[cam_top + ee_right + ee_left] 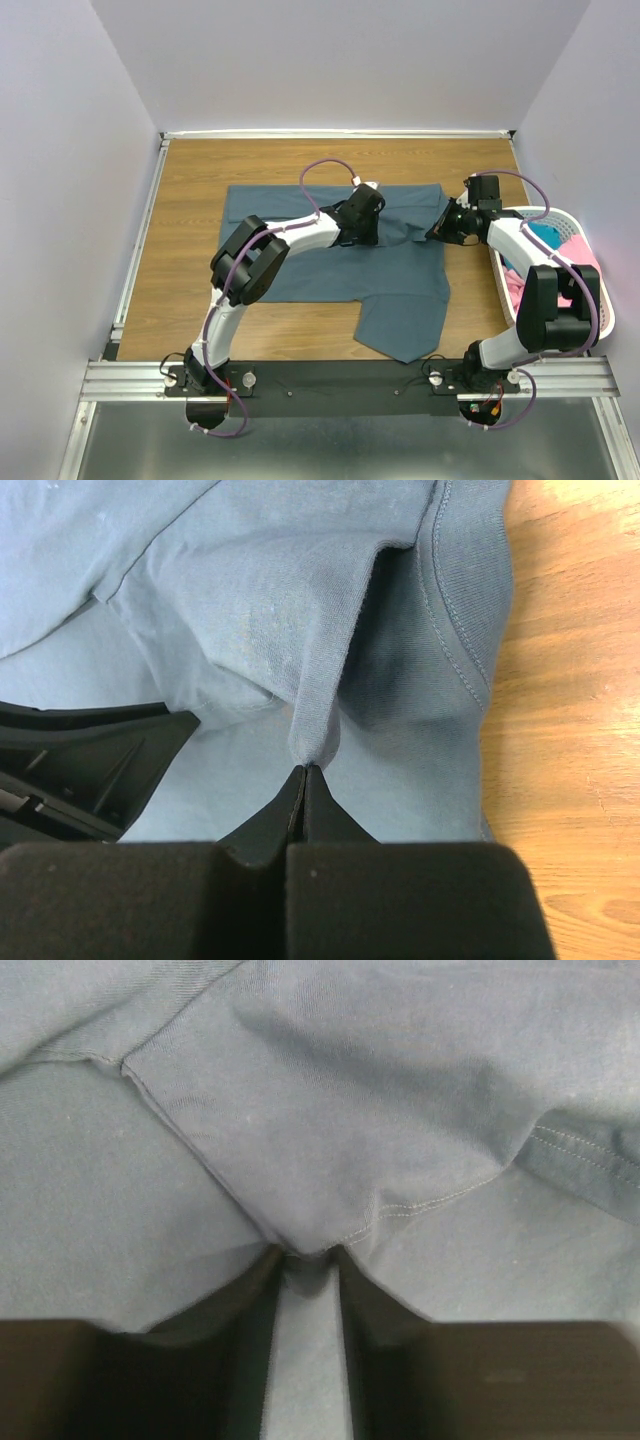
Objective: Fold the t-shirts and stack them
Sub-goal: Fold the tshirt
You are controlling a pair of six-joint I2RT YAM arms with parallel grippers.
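Observation:
The slate blue-grey t-shirt (400, 290) lies spread on the wooden table, with one part hanging toward the near edge. My left gripper (363, 236) rests on its upper middle. In the left wrist view its fingertips (308, 1260) pinch the corner of a folded flap of the shirt (330, 1130). My right gripper (434, 231) is at the shirt's right sleeve. In the right wrist view it (305, 770) is shut on a raised ridge of the cloth (320, 680). The pink t-shirt (578, 246) and the teal t-shirt (545, 238) lie bunched in the basket.
The white slotted basket (603, 300) stands at the table's right edge, close beside the right arm. Bare wood (190, 250) shows left of the shirt and along the back. Light walls enclose three sides. A black arm part (90, 765) shows left of the right gripper.

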